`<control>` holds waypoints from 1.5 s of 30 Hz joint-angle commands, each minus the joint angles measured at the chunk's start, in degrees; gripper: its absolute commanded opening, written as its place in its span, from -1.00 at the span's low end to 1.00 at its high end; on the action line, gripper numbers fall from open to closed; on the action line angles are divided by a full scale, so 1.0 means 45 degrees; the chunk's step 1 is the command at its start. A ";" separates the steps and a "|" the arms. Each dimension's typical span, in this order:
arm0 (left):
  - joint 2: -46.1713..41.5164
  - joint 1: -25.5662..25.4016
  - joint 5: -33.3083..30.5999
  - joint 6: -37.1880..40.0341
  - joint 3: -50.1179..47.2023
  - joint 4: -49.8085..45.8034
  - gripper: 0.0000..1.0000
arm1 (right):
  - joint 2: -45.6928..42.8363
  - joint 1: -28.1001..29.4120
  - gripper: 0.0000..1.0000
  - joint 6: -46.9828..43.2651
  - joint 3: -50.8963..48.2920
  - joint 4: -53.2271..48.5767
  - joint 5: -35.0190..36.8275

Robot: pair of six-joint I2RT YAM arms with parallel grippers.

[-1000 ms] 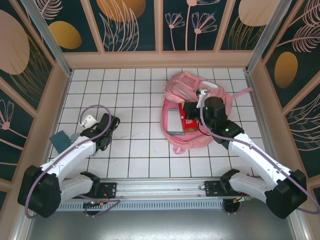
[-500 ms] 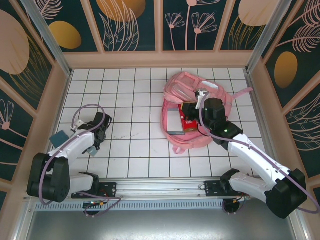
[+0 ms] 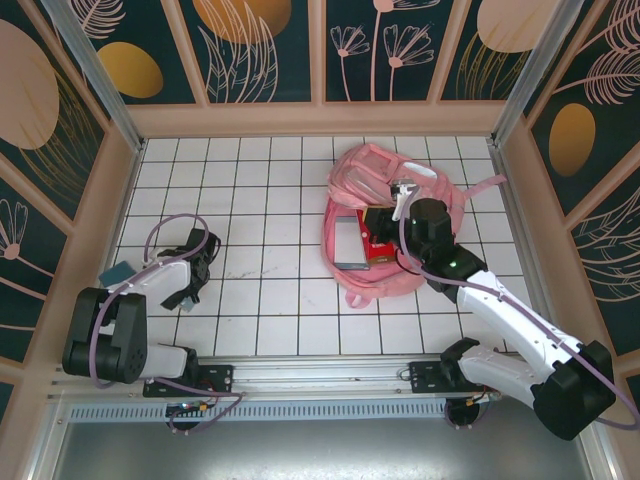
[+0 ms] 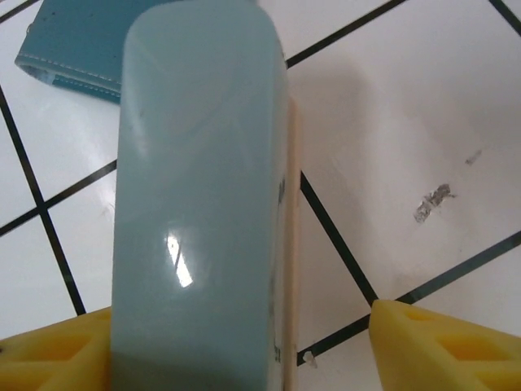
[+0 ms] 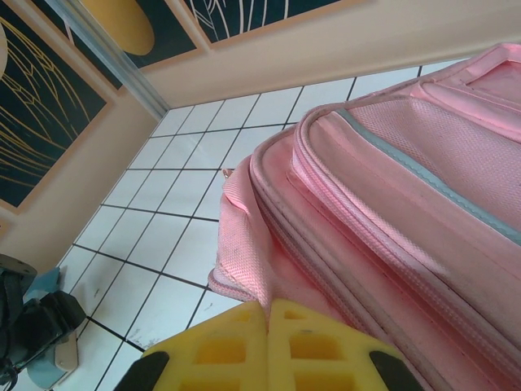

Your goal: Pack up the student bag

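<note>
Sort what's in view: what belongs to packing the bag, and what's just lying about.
Belongs: student bag; red item and grey flat item inside it; pale blue container between the left gripper's fingers.
Lying about: teal case, untouched near the container, though probably due for packing too.

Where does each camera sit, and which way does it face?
Top external: above, behind the arms, looking down on tiled table, left arm, right arm, pink backpack.
Left wrist: on the left arm, facing down at a pale blue container between yellow fingers.
Right wrist: on the right arm, facing along the backpack, over shut yellow fingers.
Shared: backpack, top and right wrist.
</note>
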 commanded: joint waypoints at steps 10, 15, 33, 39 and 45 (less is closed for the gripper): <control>-0.1629 -0.0036 0.0635 0.0878 -0.0210 0.0268 -0.61 | -0.0075 0.0046 -1.00 0.0038 0.0156 0.1495 -0.0210; -0.2523 -0.0770 0.1196 0.1216 -0.0007 0.0556 -0.60 | 0.0186 0.0034 -1.00 0.0038 0.0356 0.1408 -0.0023; -0.2332 -0.7504 0.5069 0.2368 0.1227 0.6338 -0.63 | 0.0375 -0.0336 -1.00 0.0294 0.1138 0.0748 0.0600; -0.0243 -0.9430 0.5611 0.3247 0.2525 0.8030 -0.60 | 0.0275 -0.0343 -1.00 0.0447 0.1313 0.0547 0.0718; 0.2238 -1.0105 0.6602 0.3126 0.4085 0.9773 -0.61 | 0.0018 -0.0340 -1.00 0.0506 0.1366 0.0207 0.0815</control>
